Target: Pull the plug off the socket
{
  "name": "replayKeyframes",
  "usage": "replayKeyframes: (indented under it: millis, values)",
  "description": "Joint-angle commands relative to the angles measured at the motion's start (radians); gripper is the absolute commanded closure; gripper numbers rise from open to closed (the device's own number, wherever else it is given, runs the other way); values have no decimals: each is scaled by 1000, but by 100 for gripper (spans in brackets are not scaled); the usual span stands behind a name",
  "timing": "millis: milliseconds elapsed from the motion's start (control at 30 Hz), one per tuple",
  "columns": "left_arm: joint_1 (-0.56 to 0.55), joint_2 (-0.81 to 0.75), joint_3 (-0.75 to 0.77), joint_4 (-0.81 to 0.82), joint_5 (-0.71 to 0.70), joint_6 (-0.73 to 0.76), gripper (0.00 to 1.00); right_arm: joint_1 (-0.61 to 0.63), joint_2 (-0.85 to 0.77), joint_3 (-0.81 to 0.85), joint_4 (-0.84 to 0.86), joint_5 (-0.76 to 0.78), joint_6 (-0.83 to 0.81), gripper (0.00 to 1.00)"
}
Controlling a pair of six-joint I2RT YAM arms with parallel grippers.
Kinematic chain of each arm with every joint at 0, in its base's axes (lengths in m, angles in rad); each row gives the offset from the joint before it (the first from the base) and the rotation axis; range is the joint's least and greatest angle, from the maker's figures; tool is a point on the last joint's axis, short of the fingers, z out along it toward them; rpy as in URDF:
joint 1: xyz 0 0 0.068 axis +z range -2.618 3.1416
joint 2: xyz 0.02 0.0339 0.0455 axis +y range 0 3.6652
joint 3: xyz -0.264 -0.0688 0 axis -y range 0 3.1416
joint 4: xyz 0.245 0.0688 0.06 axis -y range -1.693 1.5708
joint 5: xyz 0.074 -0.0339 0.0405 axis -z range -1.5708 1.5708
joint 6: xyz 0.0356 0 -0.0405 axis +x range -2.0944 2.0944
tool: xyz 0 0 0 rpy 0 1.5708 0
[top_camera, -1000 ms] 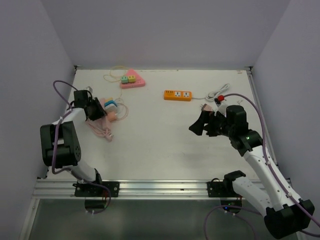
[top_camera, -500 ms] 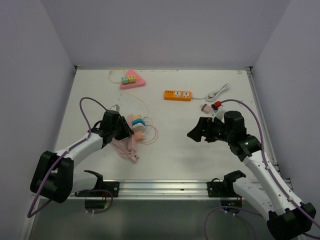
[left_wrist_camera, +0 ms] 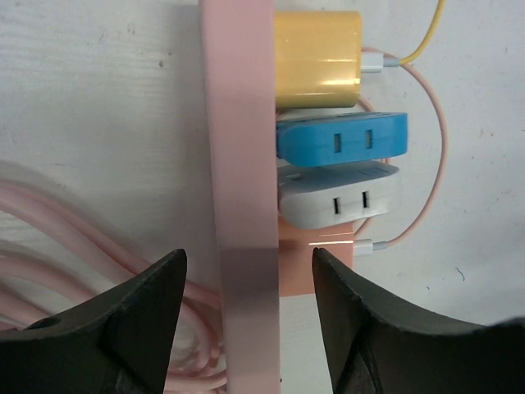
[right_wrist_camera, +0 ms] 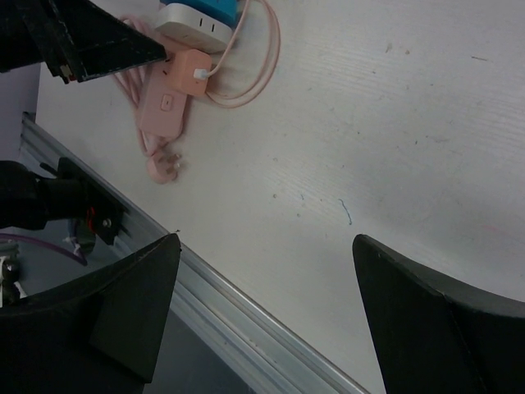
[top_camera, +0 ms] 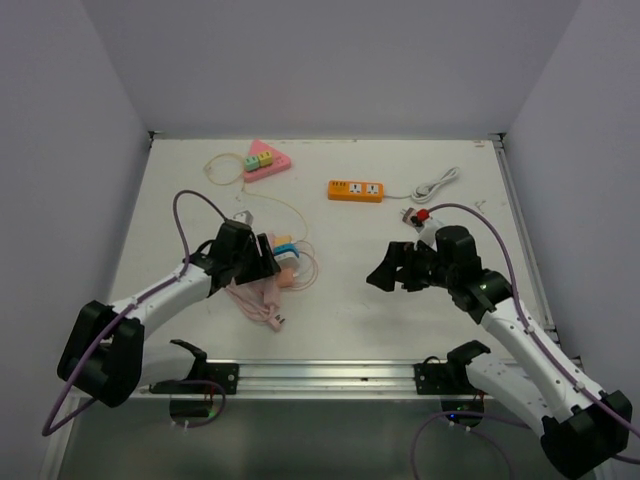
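Observation:
A pink power strip (top_camera: 287, 264) lies left of centre with its pink cable (top_camera: 255, 305) coiled beside it. In the left wrist view a yellow adapter (left_wrist_camera: 318, 57), a blue one (left_wrist_camera: 340, 137) and a white one (left_wrist_camera: 340, 193) are plugged into the strip (left_wrist_camera: 242, 164). A white USB plug (left_wrist_camera: 365, 245) sits in its end block. My left gripper (top_camera: 262, 262) (left_wrist_camera: 248, 267) straddles the strip, its jaws part open with a gap on both sides. My right gripper (top_camera: 385, 268) (right_wrist_camera: 267, 246) is wide open and empty. It hovers right of the strip (right_wrist_camera: 168, 107), apart from it.
A pink triangular socket (top_camera: 262, 160) with a yellow cord lies at the back left. An orange power strip (top_camera: 357, 189) with a white cable (top_camera: 437, 183) lies at the back right. A red-and-white plug (top_camera: 420, 214) sits behind my right arm. The metal rail (top_camera: 320, 372) runs along the near edge.
My left arm has swung from the left wall towards the centre, and the pink strip, its adapters and cable came along. My right gripper has shifted slightly left and nearer.

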Motion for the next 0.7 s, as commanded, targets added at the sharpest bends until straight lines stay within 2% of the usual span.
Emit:
replayKeyframes:
  millis: [0, 267, 567, 667]
  values:
    - [1, 25, 92, -49, 50, 109, 33, 30, 21, -1, 61, 7, 24, 10]
    - [1, 20, 108, -183, 165, 233, 33, 128, 52, -4, 84, 70, 47, 10]
    - [0, -9, 11, -140, 207, 195, 36, 280, 137, -19, 185, 171, 120, 10]
    - [-3, -15, 1, -143, 173, 163, 39, 332, 179, -19, 225, 209, 145, 11]
